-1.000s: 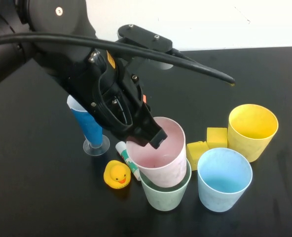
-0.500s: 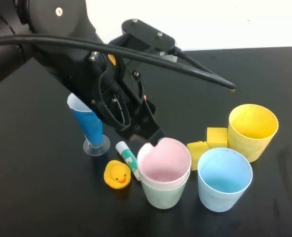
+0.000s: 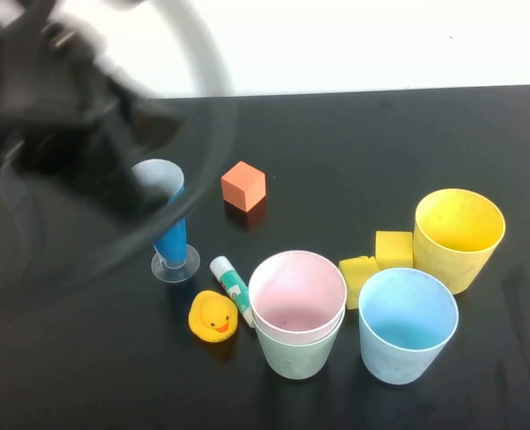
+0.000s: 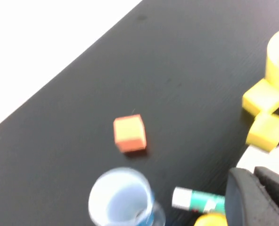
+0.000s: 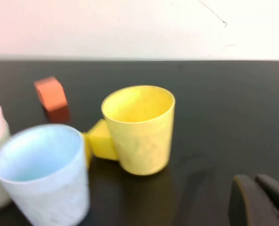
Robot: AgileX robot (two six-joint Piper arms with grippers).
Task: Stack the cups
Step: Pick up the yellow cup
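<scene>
No legible text, brand, number or sign appears in any view. The small white and green tube (image 3: pixel 232 288) beside the stacked cups carries green patterning, but no characters can be made out on it. The cups, blocks, duck and table surface bear no markings.

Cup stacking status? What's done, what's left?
Done: the pink cup is nested in the green cup. In hand: nothing; the left hand is a blur up at the table's left, and the right hand hangs near the yellow cup. Left: the blue cup and yellow cup, both standing alone.
</scene>
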